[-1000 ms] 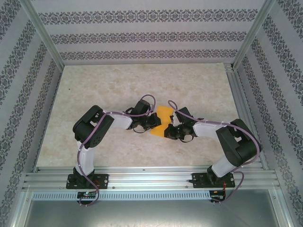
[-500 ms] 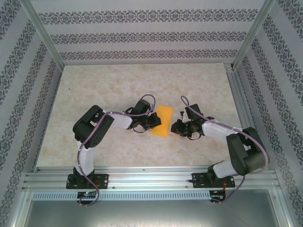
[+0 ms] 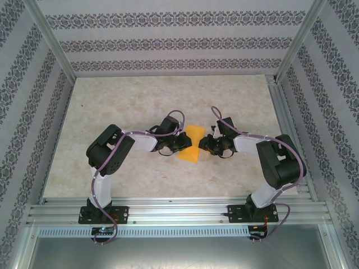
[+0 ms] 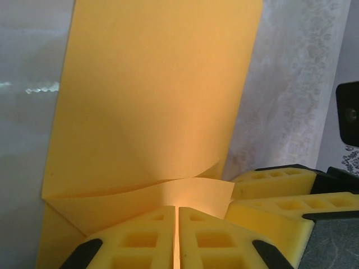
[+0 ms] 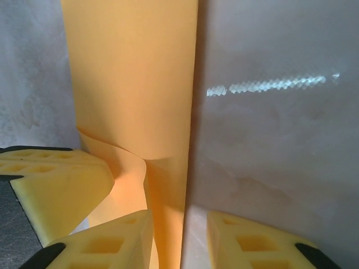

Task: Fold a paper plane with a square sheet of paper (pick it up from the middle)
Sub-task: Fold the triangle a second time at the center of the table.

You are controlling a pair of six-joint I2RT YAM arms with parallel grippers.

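Seen from above, a partly folded square sheet of paper (image 3: 194, 134), orange-yellow, lay at the centre of the pale bench (image 3: 112, 112). It was pinched in at its waist between two black robot arms.

The left gripper (image 3: 183, 145) reached in from the left of the frame and was clamped on the sheet's left edge. Its wrist view showed both yellow fingers pressed together with paper between them.

The right gripper (image 3: 205, 147) came in from the right with its fingers parted, straddling the sheet's right edge without clamping it. A loose flap of paper curled up near the fingers.

This looked like an early fold, with one side held and the other about to be taken. The next move likely called for the right gripper to close on its edge, then carry it across so the edges met squarely.
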